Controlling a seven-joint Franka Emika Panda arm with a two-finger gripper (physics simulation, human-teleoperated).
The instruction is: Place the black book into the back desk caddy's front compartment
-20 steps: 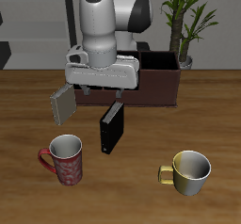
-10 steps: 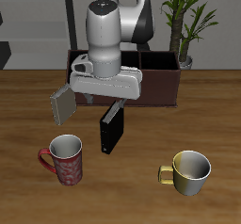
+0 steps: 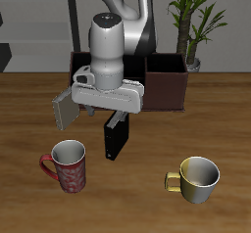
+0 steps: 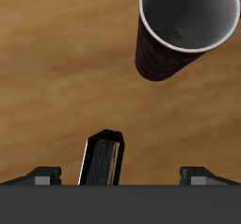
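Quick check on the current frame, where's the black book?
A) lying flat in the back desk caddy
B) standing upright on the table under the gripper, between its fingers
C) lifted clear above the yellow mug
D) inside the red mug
B: the black book stands upright on the table, and the wrist view shows it between the open fingers of the gripper, not yet clamped; the red mug is beside it.
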